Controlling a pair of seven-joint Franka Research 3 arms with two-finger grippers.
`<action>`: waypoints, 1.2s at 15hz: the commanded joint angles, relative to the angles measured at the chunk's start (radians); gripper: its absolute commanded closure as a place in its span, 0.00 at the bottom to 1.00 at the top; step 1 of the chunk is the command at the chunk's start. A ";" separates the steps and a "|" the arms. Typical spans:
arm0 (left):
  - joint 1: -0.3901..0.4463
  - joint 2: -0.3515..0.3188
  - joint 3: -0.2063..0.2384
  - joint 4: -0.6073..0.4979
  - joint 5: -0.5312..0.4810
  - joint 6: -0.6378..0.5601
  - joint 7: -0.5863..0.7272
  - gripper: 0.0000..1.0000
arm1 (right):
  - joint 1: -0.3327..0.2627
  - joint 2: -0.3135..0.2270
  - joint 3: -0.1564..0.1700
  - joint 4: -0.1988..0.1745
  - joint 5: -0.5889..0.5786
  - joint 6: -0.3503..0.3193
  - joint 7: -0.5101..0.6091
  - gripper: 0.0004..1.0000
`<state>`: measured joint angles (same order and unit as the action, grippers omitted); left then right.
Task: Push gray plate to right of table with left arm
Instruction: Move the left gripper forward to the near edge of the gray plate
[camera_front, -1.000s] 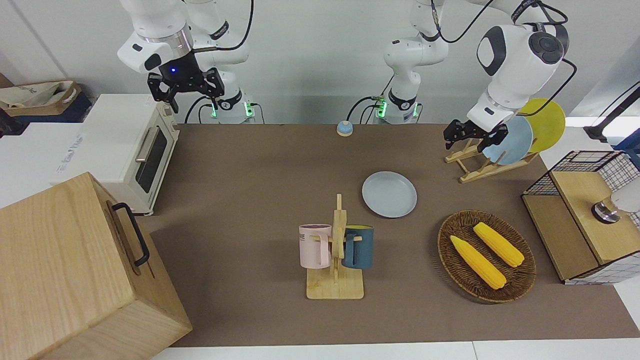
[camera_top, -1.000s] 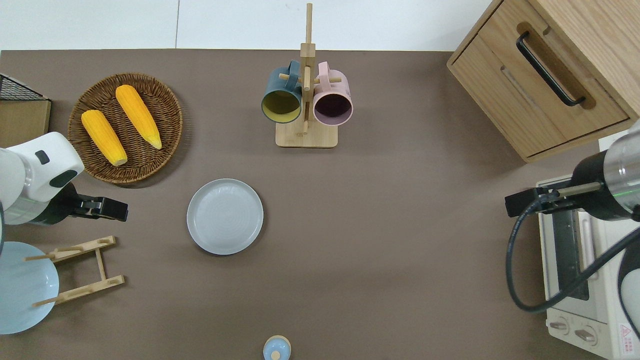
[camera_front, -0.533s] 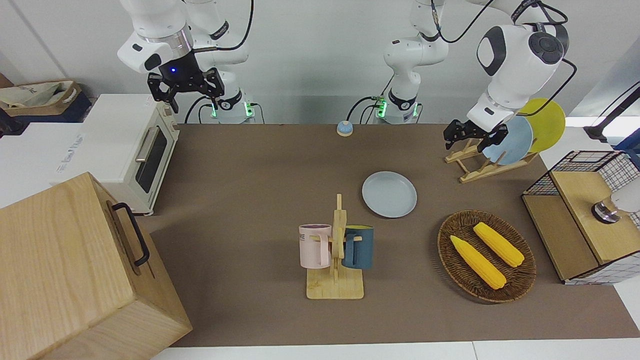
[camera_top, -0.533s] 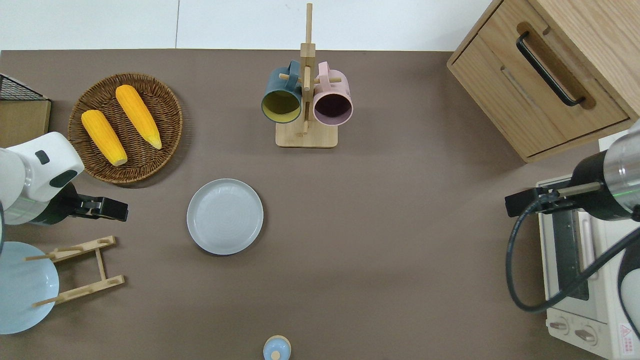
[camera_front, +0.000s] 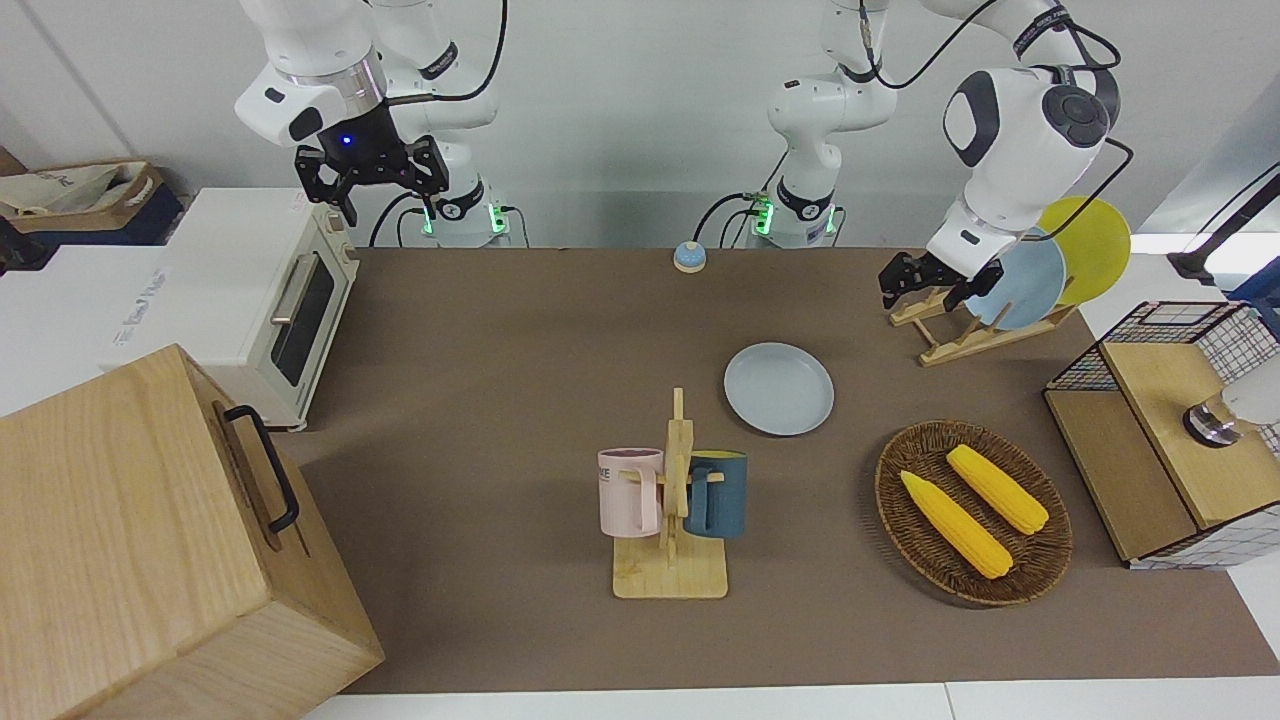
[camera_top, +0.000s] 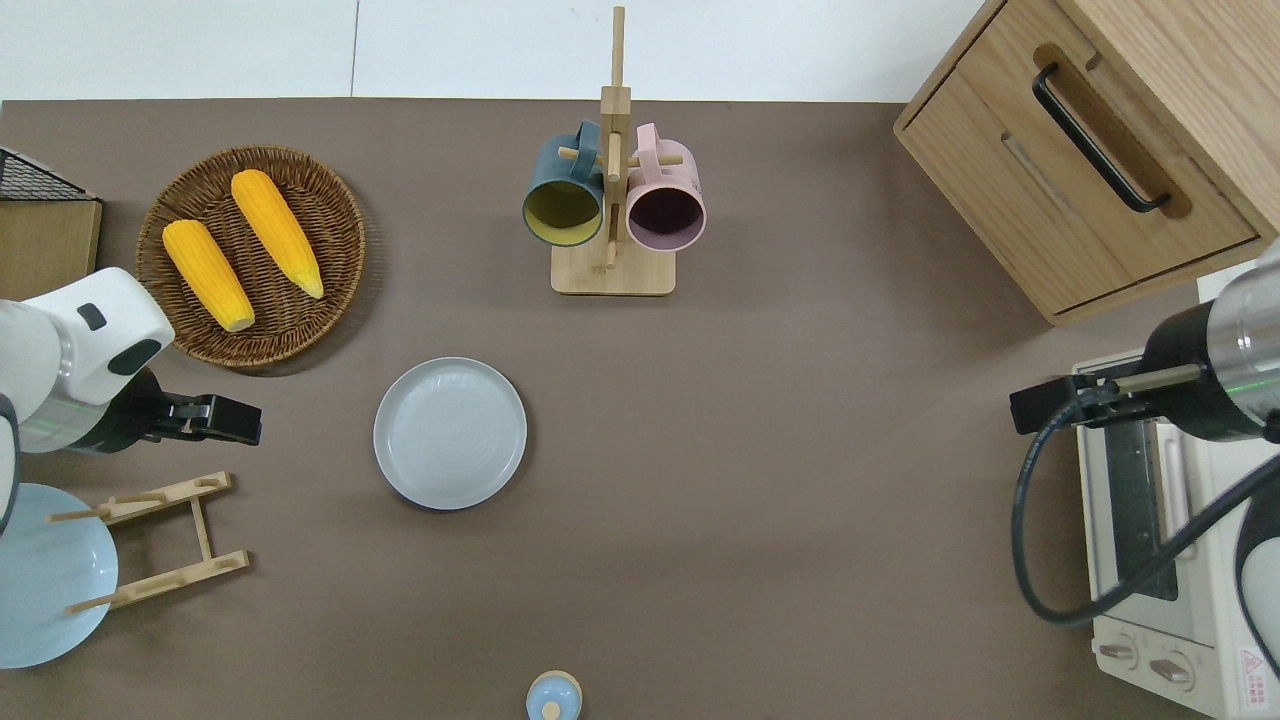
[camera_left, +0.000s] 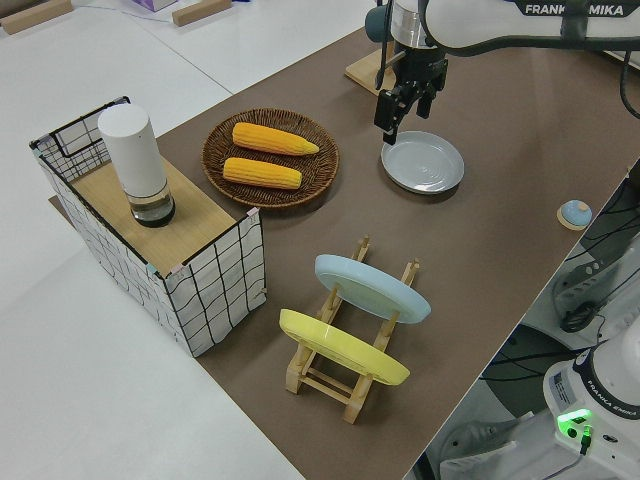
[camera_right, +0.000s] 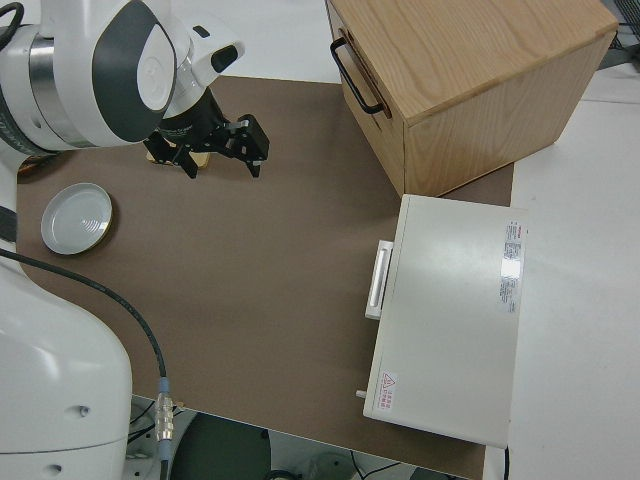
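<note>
The gray plate (camera_front: 778, 388) lies flat on the brown table (camera_front: 500, 350), nearer to the robots than the mug stand; it also shows in the overhead view (camera_top: 450, 433) and the left side view (camera_left: 423, 162). My left gripper (camera_front: 925, 285) is open and empty. It hangs over bare table (camera_top: 225, 420) beside the plate, toward the left arm's end, apart from the plate; the left side view (camera_left: 405, 100) shows it too. My right gripper (camera_front: 370, 180) is open, and the arm is parked.
A mug stand (camera_front: 672, 500) holds two mugs. A wicker basket (camera_front: 1040, 560) with two corn cobs, a wooden rack (camera_front: 950, 340) with a sky-blue and a yellow plate, and a wire crate (camera_front: 1170, 430) stand at the left arm's end. A toaster oven (camera_front: 260, 300) and a wooden cabinet (camera_front: 150, 540) stand at the right arm's end.
My left gripper has shifted slightly toward the gray plate. The plate and the right arm have not moved.
</note>
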<state>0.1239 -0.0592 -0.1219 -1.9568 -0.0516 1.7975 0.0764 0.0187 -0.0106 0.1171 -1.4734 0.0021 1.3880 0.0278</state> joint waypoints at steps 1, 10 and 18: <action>-0.004 -0.042 -0.001 -0.100 -0.014 0.089 -0.027 0.00 | -0.020 -0.006 0.013 0.004 0.010 -0.012 0.001 0.02; -0.061 -0.025 -0.004 -0.260 -0.076 0.339 -0.110 0.00 | -0.020 -0.006 0.015 0.004 0.010 -0.012 0.000 0.02; -0.101 -0.001 -0.012 -0.390 -0.077 0.529 -0.115 0.00 | -0.020 -0.006 0.013 0.004 0.010 -0.012 0.000 0.02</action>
<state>0.0431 -0.0518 -0.1352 -2.3008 -0.1167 2.2742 -0.0249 0.0187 -0.0106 0.1171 -1.4734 0.0021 1.3880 0.0278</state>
